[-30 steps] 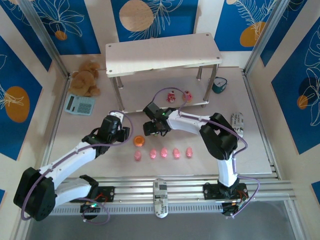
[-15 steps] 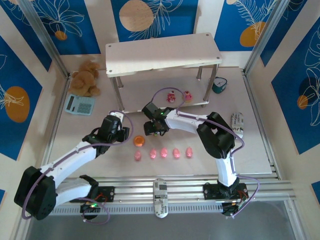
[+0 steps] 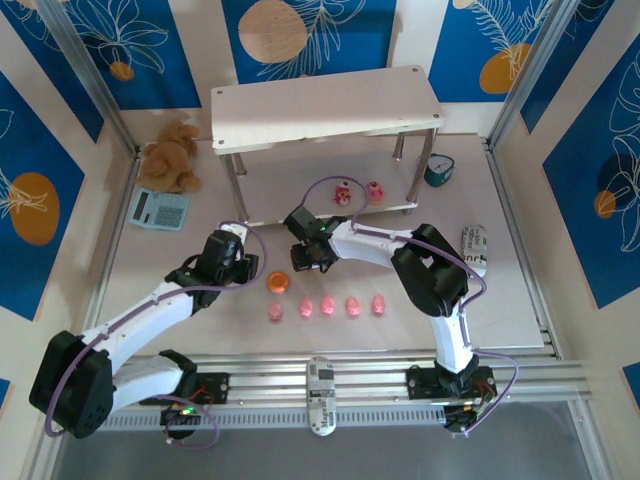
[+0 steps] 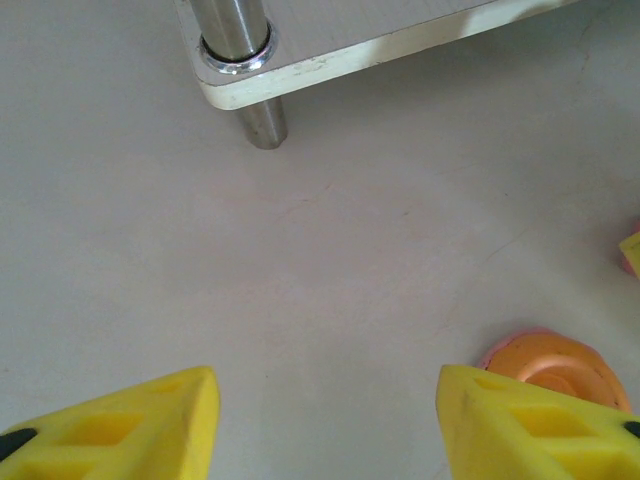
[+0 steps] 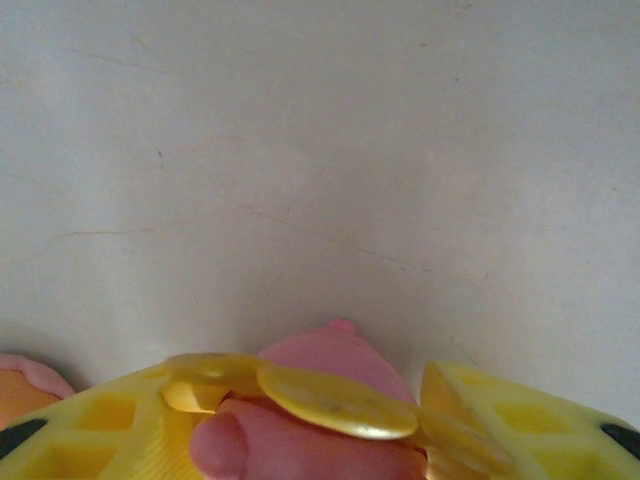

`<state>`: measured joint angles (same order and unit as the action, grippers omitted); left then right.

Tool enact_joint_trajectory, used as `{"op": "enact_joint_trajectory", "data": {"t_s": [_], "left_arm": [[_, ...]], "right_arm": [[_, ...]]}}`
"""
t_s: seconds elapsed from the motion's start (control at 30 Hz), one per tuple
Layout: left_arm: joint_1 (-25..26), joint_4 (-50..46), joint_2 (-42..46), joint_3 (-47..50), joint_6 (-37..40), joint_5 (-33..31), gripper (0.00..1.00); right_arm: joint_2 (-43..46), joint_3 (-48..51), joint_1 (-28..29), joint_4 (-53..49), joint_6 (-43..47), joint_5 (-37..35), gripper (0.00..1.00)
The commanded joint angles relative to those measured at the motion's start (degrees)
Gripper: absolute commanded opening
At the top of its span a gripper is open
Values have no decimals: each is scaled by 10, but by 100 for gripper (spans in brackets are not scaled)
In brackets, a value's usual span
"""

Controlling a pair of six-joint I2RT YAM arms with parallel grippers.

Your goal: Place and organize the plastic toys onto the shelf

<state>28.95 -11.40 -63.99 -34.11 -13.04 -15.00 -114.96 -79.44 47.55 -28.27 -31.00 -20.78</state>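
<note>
One cupcake figure (image 5: 335,362) sits clamped in the right hand (image 5: 318,440); the left hand (image 4: 322,400) gapes beside the orange piece (image 4: 552,364).

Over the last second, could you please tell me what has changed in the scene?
The right gripper, shut on a cupcake toy, crept slightly toward the shelf while its elbow swung left. That toy is newly grasped; I can see nothing released. The left gripper stayed open beside the orange piece. The five piglets and the two cupcakes already on the shelf did not move.
</note>
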Motion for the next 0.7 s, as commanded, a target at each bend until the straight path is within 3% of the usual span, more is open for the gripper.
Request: {"op": "enact_joint_trajectory", "data": {"t_s": [0.0, 0.2, 0.67], "left_arm": [[-8, 8, -5, 7, 5, 9, 59], [-8, 6, -3, 7, 6, 9, 59], [-9, 6, -4, 1, 9, 13, 59]], "right_arm": [[16, 13, -2, 4, 11, -19, 8], [23, 16, -2, 10, 18, -13, 3], [45, -73, -36, -47, 74, 25, 1]]}}
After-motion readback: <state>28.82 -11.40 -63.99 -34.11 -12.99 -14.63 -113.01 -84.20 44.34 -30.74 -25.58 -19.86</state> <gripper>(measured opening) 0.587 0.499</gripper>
